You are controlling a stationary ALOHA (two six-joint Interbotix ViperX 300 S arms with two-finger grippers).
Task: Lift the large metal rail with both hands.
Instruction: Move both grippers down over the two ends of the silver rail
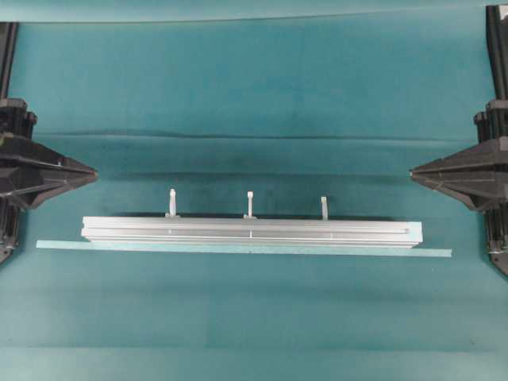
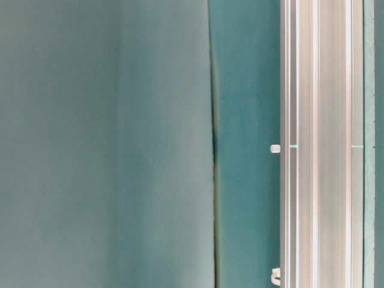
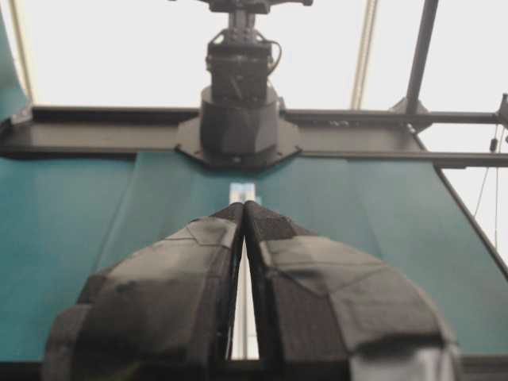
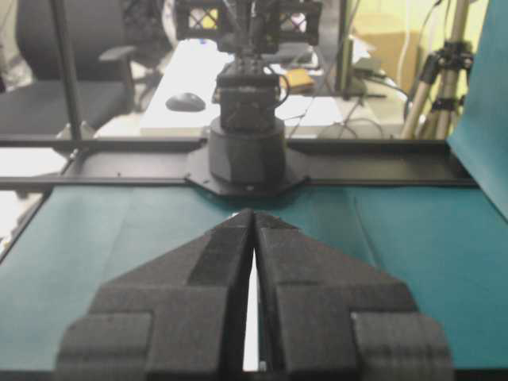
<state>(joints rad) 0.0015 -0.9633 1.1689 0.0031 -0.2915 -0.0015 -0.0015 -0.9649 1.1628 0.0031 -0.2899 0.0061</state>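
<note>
The teal table cover fills the overhead view, and the large metal rail lies flat on it, a little below the middle, with its long side running from left to right across most of the view. Just beside its near edge there is a thin pale tape strip, which is longer than the rail at both ends. The left gripper waits at the left edge of the view and the right gripper at the right edge; both point inward, toward each other, and both are well apart from the rail ends and a little behind the line of the rail. In each wrist view the two fingers are pressed together with only a thin slit between them, so both jaws are clenched and hold nothing. On the far side of the rail stand three small white pegs, one about a quarter of the way in from each end and one in the middle. I judge that the task is at its very beginning: no approach is made yet. The next move asks both jaws to release wide, then each arm to come down to its own end of the rail and close on it at the same height, so the rail will rise level and not tip
</note>
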